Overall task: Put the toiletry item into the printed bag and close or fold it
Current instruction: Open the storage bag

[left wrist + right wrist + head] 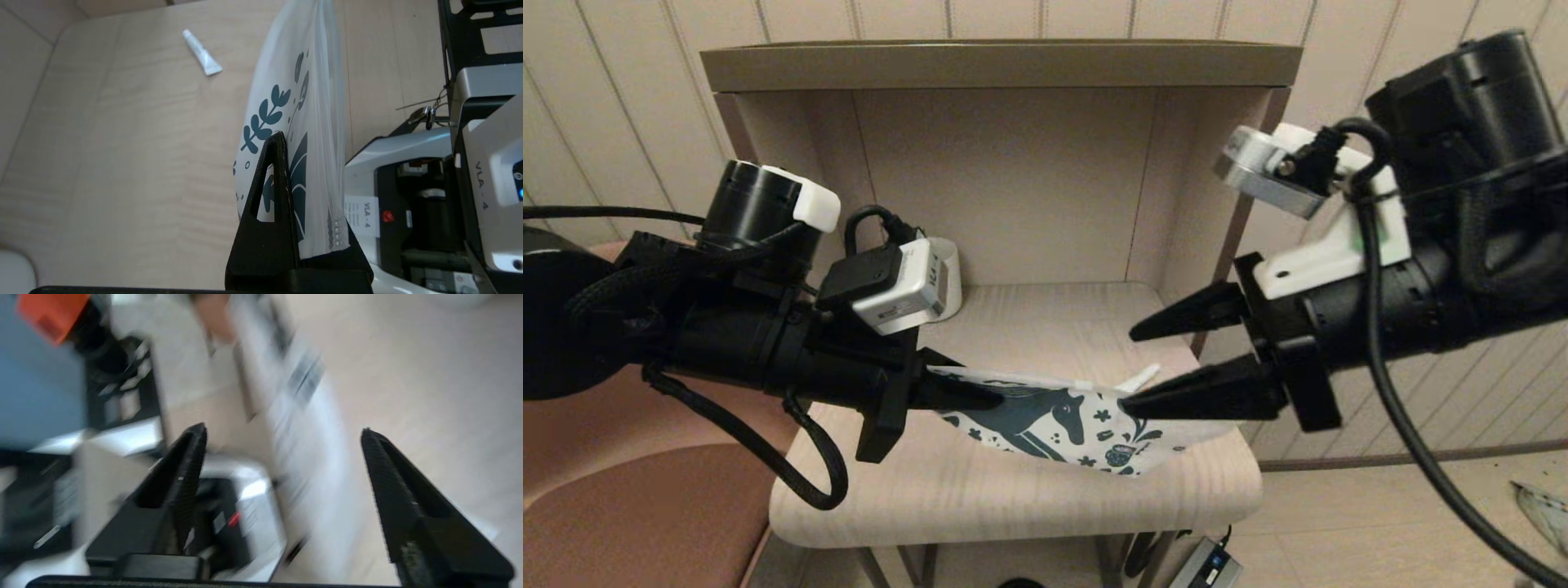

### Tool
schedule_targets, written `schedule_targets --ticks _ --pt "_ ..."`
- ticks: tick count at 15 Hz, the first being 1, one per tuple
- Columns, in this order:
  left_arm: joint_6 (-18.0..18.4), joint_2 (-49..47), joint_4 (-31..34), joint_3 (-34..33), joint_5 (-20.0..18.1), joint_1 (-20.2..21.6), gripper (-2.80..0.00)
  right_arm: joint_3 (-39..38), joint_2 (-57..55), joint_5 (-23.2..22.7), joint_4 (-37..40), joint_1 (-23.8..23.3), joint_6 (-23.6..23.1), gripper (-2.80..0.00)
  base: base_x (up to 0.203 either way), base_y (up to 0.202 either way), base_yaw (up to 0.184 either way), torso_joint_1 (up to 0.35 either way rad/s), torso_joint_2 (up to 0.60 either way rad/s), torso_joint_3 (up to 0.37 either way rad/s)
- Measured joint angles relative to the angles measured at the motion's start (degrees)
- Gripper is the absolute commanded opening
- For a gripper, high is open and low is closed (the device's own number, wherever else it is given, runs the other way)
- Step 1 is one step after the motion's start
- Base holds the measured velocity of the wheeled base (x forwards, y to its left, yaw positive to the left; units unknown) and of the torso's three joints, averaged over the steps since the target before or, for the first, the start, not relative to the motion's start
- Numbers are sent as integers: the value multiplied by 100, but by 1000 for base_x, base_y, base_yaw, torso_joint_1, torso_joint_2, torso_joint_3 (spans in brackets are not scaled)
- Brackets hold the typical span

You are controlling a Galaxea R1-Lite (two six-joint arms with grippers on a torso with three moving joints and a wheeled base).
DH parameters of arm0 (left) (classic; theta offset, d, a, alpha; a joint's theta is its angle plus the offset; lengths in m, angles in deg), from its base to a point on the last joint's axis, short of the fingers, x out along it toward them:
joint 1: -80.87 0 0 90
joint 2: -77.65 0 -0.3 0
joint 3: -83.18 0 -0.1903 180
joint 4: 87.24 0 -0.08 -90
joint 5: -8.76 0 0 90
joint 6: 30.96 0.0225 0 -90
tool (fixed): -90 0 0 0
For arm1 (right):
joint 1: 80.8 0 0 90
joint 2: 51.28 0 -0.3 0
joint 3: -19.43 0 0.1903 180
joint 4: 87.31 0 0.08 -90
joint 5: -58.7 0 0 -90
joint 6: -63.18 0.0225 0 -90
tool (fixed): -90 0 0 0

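The left gripper (980, 398) is clamped on one end of the printed bag (1062, 425), its fingers (273, 179) pinching the pouch and holding it lifted just above the wooden shelf (1013, 490). The right gripper (1131, 367) hangs at the bag's other end with its fingers (184, 473) spread wide and nothing between them. The toiletry item (202, 53), a small white tube, lies on the shelf beyond the bag, outside it. A white mug (947, 278) stands at the back, behind the left wrist.

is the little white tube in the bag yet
Out: the toiletry item lies bare on the shelf, apart from the printed bag.
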Motion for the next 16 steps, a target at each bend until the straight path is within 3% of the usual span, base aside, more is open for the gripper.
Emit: schedule_targets --ticks 9,11,14,16 --pt "-18 -297 -255 40 -69 -21 -280 46 -625 -29 -510 20 -226 0 0 0 0 0 0 0" --pt "-18 -357 -257 80 -199 -23 -280 37 -649 -310 -508 9 -430 0 0 0 0 0 0 0" --pt "-17 -419 -337 111 -236 -21 -280 27 -658 -1078 -504 -82 -494 0 0 0 0 0 0 0" --pt "-18 -462 -355 111 -255 -19 -280 -49 -658 -1106 -495 -139 -528 0 0 0 0 0 0 0"
